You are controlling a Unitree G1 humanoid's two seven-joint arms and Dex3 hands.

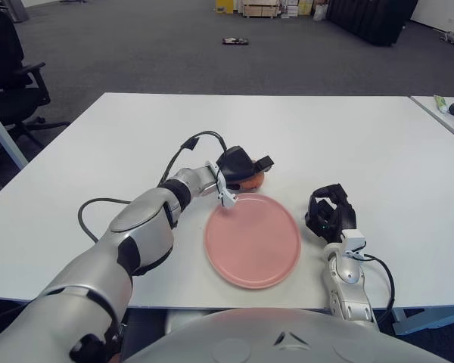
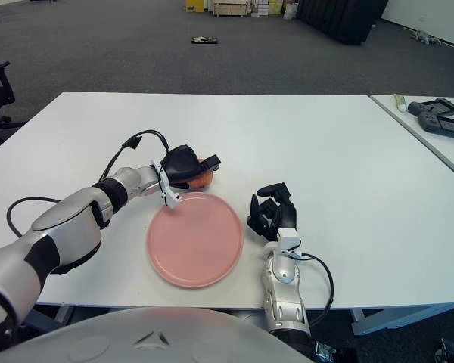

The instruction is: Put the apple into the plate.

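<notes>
Two robot hands show over a smooth white desk [image 1: 348,136]. The left robot hand [image 1: 240,168], black and hard-shelled on a silver jointed arm, has its fingers curled over the rounded orange-red apple [image 1: 253,181], which sits at the far rim of the plate [image 1: 253,240], just outside it. That plate is a flat, glossy pink oval disc lying on the desk. The right robot hand [image 1: 330,213] shows just right of the plate, its black fingers loosely bent and holding nothing.
</notes>
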